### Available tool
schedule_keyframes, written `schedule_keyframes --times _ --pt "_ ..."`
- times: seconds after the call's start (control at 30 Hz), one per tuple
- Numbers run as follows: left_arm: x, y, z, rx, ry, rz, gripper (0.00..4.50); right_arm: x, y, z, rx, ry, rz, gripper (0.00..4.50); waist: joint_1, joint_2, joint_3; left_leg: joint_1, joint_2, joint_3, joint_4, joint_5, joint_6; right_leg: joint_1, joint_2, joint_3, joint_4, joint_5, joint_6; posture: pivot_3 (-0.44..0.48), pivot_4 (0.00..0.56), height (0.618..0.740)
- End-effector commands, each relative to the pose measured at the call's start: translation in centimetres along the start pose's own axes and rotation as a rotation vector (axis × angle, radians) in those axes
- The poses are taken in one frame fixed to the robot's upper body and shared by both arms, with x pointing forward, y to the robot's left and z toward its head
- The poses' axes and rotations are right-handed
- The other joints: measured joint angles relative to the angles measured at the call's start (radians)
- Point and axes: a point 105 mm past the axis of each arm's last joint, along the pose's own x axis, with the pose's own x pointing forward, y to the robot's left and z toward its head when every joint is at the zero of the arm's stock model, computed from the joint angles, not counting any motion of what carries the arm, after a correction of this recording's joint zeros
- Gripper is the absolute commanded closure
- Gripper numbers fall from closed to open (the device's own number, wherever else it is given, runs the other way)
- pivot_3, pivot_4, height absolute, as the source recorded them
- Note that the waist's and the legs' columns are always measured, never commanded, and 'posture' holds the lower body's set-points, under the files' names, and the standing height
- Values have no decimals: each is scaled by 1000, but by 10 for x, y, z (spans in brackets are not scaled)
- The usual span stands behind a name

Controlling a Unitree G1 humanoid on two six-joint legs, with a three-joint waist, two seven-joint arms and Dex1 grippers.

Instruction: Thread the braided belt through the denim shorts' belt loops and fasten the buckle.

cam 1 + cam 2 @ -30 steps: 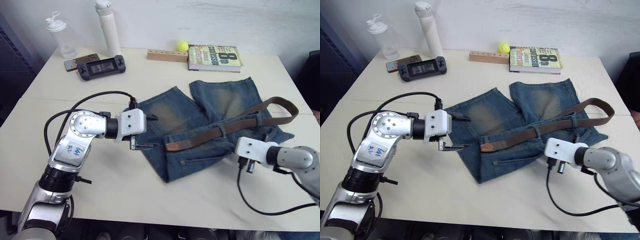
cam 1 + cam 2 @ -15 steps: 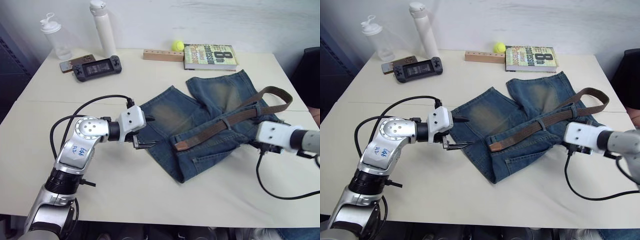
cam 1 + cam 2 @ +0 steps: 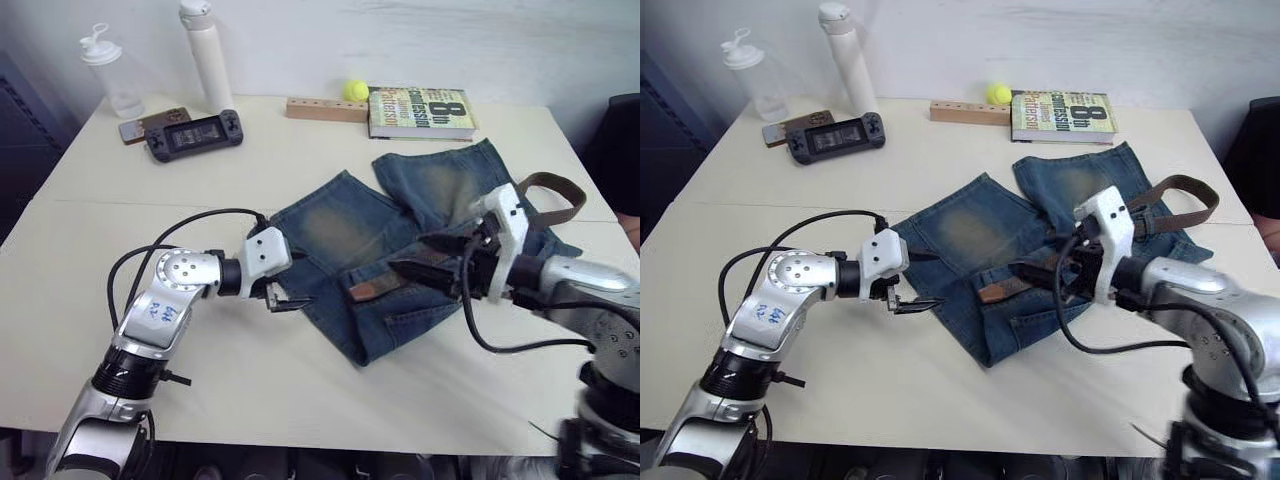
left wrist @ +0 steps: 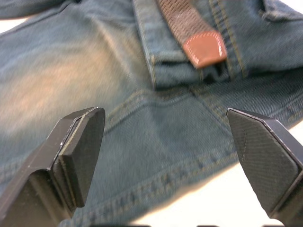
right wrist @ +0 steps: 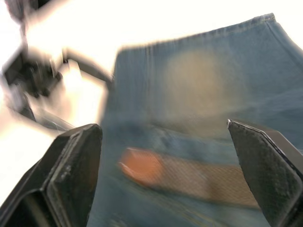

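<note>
The denim shorts lie flat in the middle of the table. The braided belt runs along the waistband. Its tan tip rests near the shorts' left side, and its other end curls off to the right. The buckle is hidden, and I cannot make out the belt loops behind my right arm. My left gripper is open at the shorts' left edge and points at the tan tip. My right gripper hangs open over the belt, just right of the tip, holding nothing.
Along the table's back edge stand a book, a tennis ball, a wooden block, a game console, a phone, a white bottle and a clear bottle. Cables trail from both wrists.
My right gripper has swung in from the shorts' right side to above the belt, now pointing left with its jaws open. The left gripper has come down a little. The camera has moved a little.
</note>
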Motion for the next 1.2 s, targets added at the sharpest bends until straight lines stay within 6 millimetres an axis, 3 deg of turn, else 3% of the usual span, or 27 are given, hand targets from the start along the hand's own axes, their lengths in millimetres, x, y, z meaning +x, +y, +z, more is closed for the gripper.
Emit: schedule_keyframes --times 0.03,0.23,0.47,0.63,0.83,1.07,1.2 --pt "-8 -1 8 19 -21 37 0 -5 -23 -8 295 -111 -37 42 -1 -1 -1 0 -1 -2 0 0 0 0 -1 0 1 0 0 0 150 738" --pt "-8 -2 9 21 -12 61 0 9 -22 -59 598 -70 -67 42 -6 1 0 -3 -4 -8 -1 0 0 -1 -1 1 3 0 0 0 150 738" --pt "-10 -1 10 -33 -17 108 0 -2 -19 -62 804 -74 -151 42 -15 2 0 -3 -5 -8 -1 1 1 -1 -1 2 2 0 0 0 150 738" --pt "-9 -1 11 -26 -10 113 0 -4 -22 -57 799 -98 -181 42 -23 2 -1 -3 -5 -8 -1 2 1 0 -1 2 1 0 0 0 150 738" --pt "-7 -3 13 -16 -7 109 0 8 -20 -50 828 -110 -135 42 -26 2 -1 -3 -4 -8 -2 2 1 0 -1 3 -1 0 0 0 150 738" --pt "-11 1 16 5 6 120 0 19 -21 -56 860 -68 -124 42 -25 2 -1 -3 -4 -9 -2 2 1 1 -1 2 -3 0 0 0 150 738" --pt "-11 2 18 9 7 124 0 15 -33 -63 865 -40 -186 42 -25 2 -1 -3 -4 -9 -2 2 1 1 -1 2 -3 0 0 0 150 738"
